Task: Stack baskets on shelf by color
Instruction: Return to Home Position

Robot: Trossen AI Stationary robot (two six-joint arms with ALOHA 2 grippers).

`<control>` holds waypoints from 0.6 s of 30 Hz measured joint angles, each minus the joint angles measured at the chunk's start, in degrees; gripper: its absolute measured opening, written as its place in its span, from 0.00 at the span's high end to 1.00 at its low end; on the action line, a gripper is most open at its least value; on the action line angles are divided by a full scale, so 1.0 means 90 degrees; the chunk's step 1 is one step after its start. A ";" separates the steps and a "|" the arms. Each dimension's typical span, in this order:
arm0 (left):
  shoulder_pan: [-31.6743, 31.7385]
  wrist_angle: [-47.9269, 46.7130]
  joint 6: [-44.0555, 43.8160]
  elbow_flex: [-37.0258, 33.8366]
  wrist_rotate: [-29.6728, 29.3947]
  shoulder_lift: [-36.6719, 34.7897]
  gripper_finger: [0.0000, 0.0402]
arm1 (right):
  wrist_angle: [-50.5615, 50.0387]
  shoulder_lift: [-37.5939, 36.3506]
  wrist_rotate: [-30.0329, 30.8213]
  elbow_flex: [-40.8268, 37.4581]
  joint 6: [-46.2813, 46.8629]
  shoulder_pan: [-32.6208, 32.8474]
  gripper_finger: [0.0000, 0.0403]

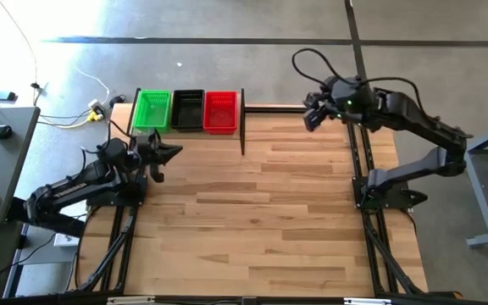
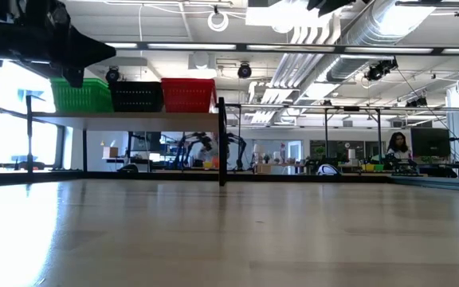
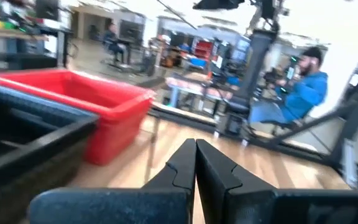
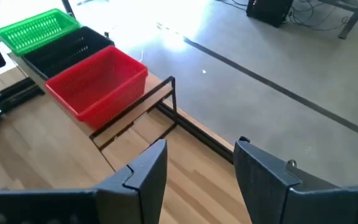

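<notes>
On the shelf [image 2: 134,117] at the table's far left, a green basket [image 1: 152,110], a black basket [image 1: 187,110] and a red basket [image 1: 220,112] stand side by side, their bottoms on its plank. Whether each is a single basket or a stack, I cannot tell. My left gripper [image 1: 174,152] is shut and empty. It sits level just in front of the shelf's near edge, below the green and black baskets, with the red basket [image 3: 73,99] ahead of it. My right gripper [image 1: 312,114] hangs open and empty over the table's far edge, right of the shelf, facing the red basket [image 4: 95,84].
Bare wooden tabletop [image 1: 269,212] stretches in front of and to the right of the shelf. A black shelf post [image 1: 242,123] stands at the shelf's right end, and a dark rail [image 1: 274,108] runs along the far edge. A person in blue [image 3: 300,93] sits beyond the table.
</notes>
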 joint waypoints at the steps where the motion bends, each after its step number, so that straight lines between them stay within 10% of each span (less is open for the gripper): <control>1: -0.0131 -0.0044 -0.0001 0.0000 0.0003 0.0025 1.00 | 0.0008 -0.0061 0.0000 -0.0059 -0.0027 0.0004 0.58; 18: -0.2126 -0.0702 -0.0123 0.0000 -0.0211 0.0163 1.00 | 0.2370 -0.2115 -0.0504 -0.3401 0.0172 0.0647 0.58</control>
